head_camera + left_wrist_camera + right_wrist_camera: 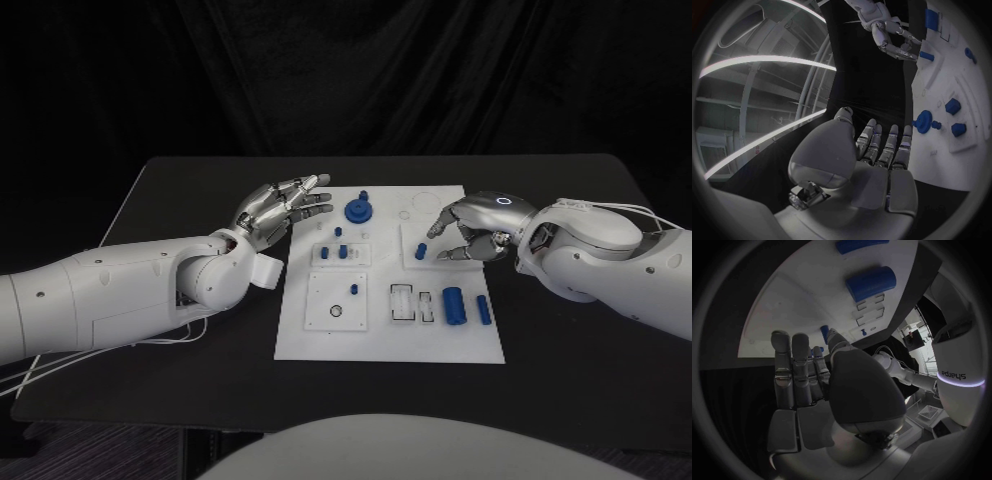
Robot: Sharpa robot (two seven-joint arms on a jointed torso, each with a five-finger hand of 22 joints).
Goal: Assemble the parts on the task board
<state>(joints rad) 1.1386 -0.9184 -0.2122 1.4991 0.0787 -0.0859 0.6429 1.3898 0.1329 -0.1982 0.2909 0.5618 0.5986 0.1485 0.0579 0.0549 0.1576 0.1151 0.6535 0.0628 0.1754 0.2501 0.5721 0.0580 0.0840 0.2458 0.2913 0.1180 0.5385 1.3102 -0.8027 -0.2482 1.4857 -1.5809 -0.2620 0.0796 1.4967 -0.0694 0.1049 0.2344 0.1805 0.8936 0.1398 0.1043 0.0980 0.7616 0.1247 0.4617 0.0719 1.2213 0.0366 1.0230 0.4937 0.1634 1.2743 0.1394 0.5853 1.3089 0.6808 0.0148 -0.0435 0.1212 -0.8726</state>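
Board [433, 345] mid-counter, blue parts on it | my left hand [281, 208] just off board's left edge, fingers apart, empty | my right hand [469, 228] curled over small peg [421, 250] on board's right half; grip: cannot tell | peg judged light, rigid, smooth; pinch by its sides.

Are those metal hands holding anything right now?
The left hand holds nothing, fingers spread. The right hand curls over a small blue part; whether it grips cannot be told.
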